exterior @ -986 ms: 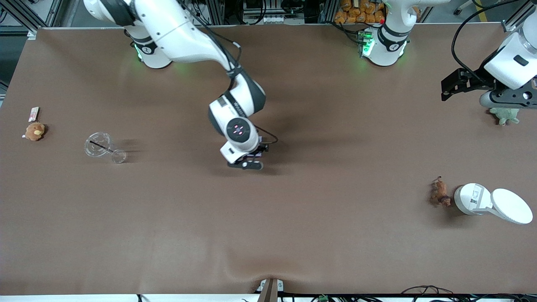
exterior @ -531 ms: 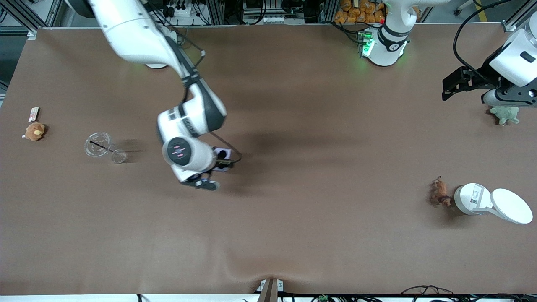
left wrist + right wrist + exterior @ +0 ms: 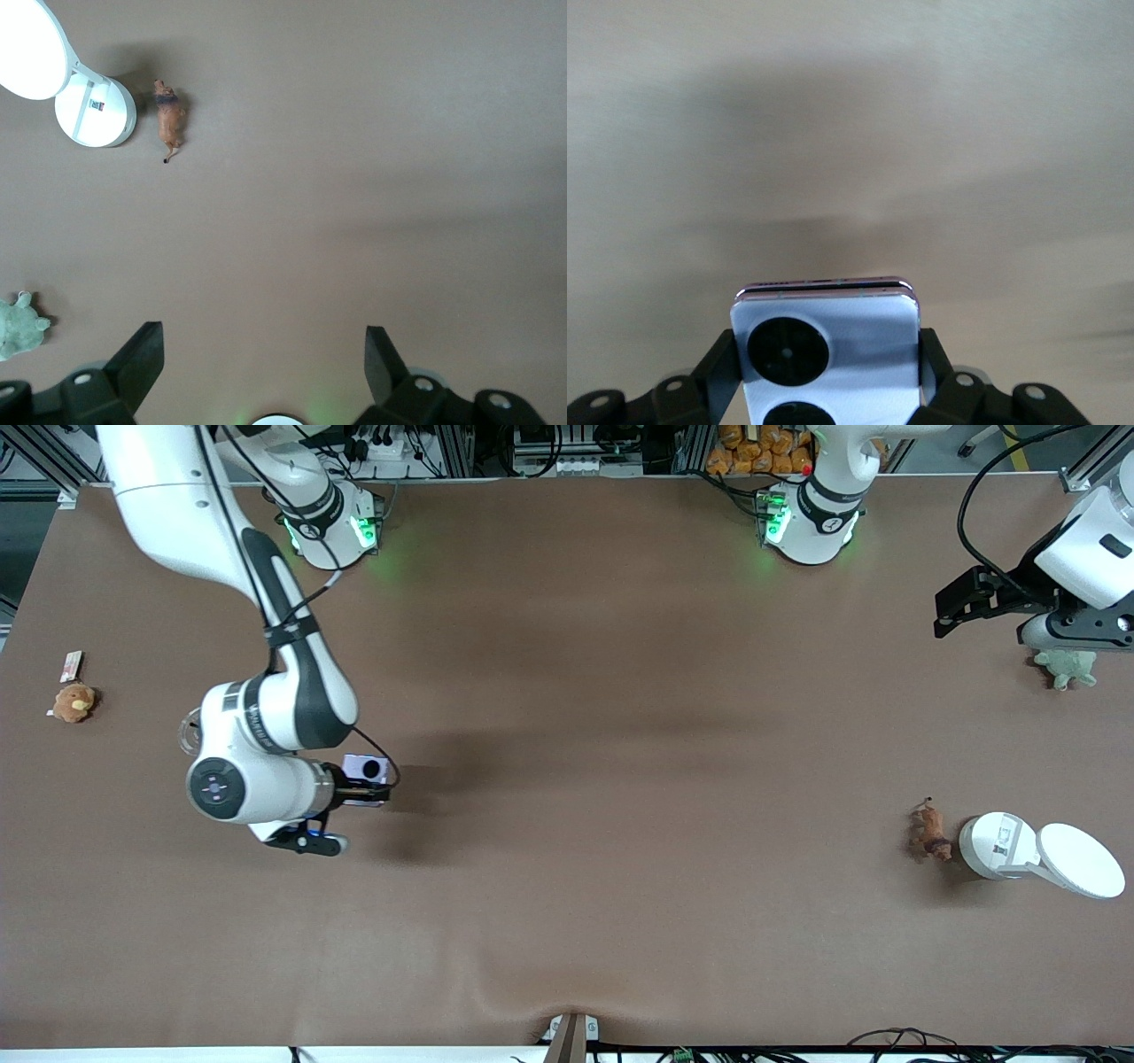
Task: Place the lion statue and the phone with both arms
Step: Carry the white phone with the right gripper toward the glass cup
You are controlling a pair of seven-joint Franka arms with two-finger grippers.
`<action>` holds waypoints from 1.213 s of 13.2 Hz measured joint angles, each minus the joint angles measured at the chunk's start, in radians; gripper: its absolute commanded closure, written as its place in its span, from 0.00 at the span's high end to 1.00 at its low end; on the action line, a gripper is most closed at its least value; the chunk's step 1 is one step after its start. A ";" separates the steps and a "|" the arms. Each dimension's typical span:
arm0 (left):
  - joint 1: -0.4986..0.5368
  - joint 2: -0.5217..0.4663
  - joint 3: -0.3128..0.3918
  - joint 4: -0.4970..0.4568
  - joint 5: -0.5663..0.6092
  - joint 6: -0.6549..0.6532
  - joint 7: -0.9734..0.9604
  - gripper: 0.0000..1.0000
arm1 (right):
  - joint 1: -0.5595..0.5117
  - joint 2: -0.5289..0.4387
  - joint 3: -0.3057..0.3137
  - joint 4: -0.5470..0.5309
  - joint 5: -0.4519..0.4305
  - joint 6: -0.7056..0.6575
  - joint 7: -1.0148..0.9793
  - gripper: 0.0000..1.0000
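The pale lavender phone (image 3: 366,767) with two black camera circles is clamped between my right gripper's (image 3: 358,786) fingers, held well above the table beside a clear glass piece. In the right wrist view the phone (image 3: 852,320) fills the space between the jaws of the right gripper (image 3: 826,352). The small brown-orange lion statue (image 3: 928,832) stands on the table next to a white round container (image 3: 996,847); it also shows in the left wrist view (image 3: 169,125). My left gripper (image 3: 946,609) is open and empty, raised at the left arm's end of the table (image 3: 261,345).
The white container's lid (image 3: 1081,860) lies open beside it. A green plush toy (image 3: 1067,667) sits under the left arm's hand. A tan plush toy (image 3: 73,701) and a small card (image 3: 71,664) lie at the right arm's end. The clear glass piece (image 3: 189,732) is partly hidden by the right arm.
My right arm has swung from the table's middle toward its own end, carrying the phone to beside the glass piece. The left arm has hardly moved.
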 measured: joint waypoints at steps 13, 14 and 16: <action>0.012 0.003 0.007 0.000 0.000 -0.007 0.000 1.00 | -0.087 -0.018 -0.006 -0.313 0.000 0.263 -0.246 0.00; 0.012 0.003 0.007 0.000 0.000 -0.007 0.000 1.00 | -0.087 -0.021 -0.008 -0.318 0.000 0.261 -0.263 0.00; 0.012 0.003 0.007 0.000 0.000 -0.007 0.000 1.00 | -0.088 -0.025 -0.029 -0.321 0.000 0.230 -0.284 0.25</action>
